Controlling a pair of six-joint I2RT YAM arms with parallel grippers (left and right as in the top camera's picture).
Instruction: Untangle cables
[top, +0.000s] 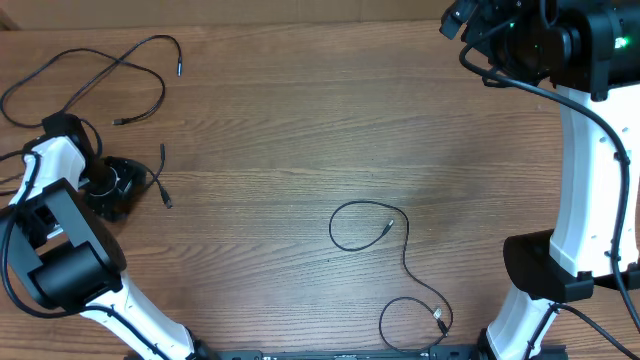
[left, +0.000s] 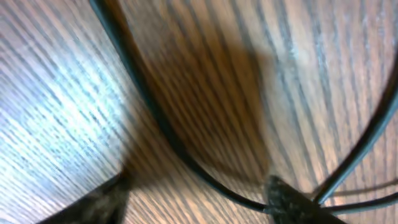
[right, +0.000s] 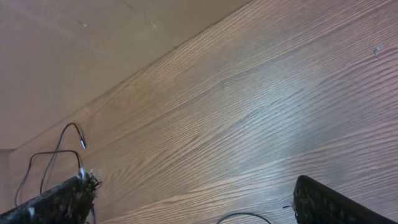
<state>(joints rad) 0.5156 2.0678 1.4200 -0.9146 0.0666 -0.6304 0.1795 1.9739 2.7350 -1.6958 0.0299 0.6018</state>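
Counter (top: 300, 120): wood-grain surface, three thin black cables lying apart from one another, no knot among them.

Far-left corner: the first cable (top: 122, 60) lies in loose, open loops just inside the far edge, with both plug ends resting on the wood.

Left edge, midway: the left gripper (top: 112, 188) is low over the counter. The left wrist view is blurred and very close to the surface. It shows the two fingertips (left: 289, 202) set apart with bare wood between them, so the jaws stand parted. A black cord runs diagonally across that gap and meets the right-hand fingertip. It is not pinched there. From overhead, the second cable (top: 161, 165), the shortest run visible, curves just beside this gripper on its right side, with one plug end toward the far edge and the other toward the near edge.

Centre, toward the near edge: the third cable (top: 406, 250) forms one loop near the middle of the counter. From there it trails to a smaller loop close to the near edge. It is well apart from both grippers.

Far-right corner: the right gripper (top: 462, 22) is at the far edge. Its wrist view shows its fingers (right: 59, 199) spread wide and holding nothing.
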